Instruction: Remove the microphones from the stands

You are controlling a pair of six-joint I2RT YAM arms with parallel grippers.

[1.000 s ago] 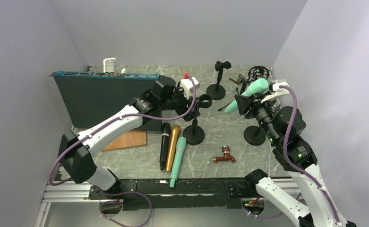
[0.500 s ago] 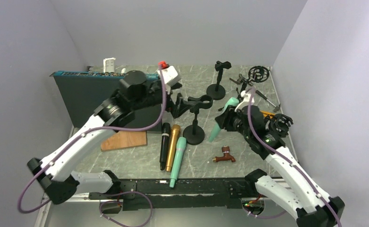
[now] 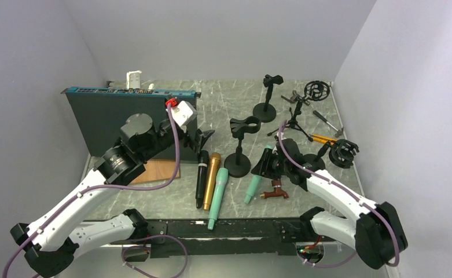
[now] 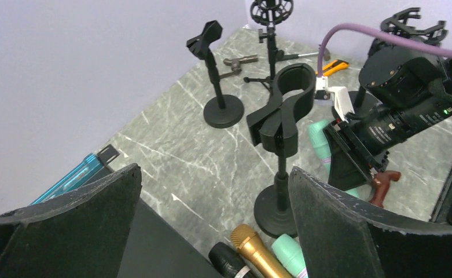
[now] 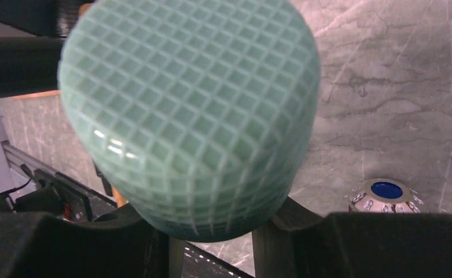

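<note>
My right gripper [image 3: 266,167] is shut on a mint-green microphone [image 3: 252,187] and holds it slanted low over the table, tail toward the near edge, beside a brown faucet [image 3: 275,191]. In the right wrist view the microphone's mesh head [image 5: 188,110] fills the frame between the fingers [image 5: 304,237]. The shock-mount stand [image 3: 342,152] to the right stands empty. My left gripper [image 3: 204,137] is open and empty, raised left of the clip stand [image 3: 243,125]. The left wrist view shows that clip [image 4: 285,110] empty and the held microphone [image 4: 320,141].
Black [image 3: 201,175], gold [image 3: 212,179] and mint-green [image 3: 218,197] microphones lie side by side at the middle front. A dark rack box [image 3: 119,116] and a wooden board [image 3: 154,172] are at the left. More stands [image 3: 265,108], a small tripod [image 3: 296,116] and an orange knife [image 3: 323,139] are behind.
My right gripper has carried the mint-green microphone off the right stand, down and left to just above the table. My left arm has pulled back left, away from the clip stand.
</note>
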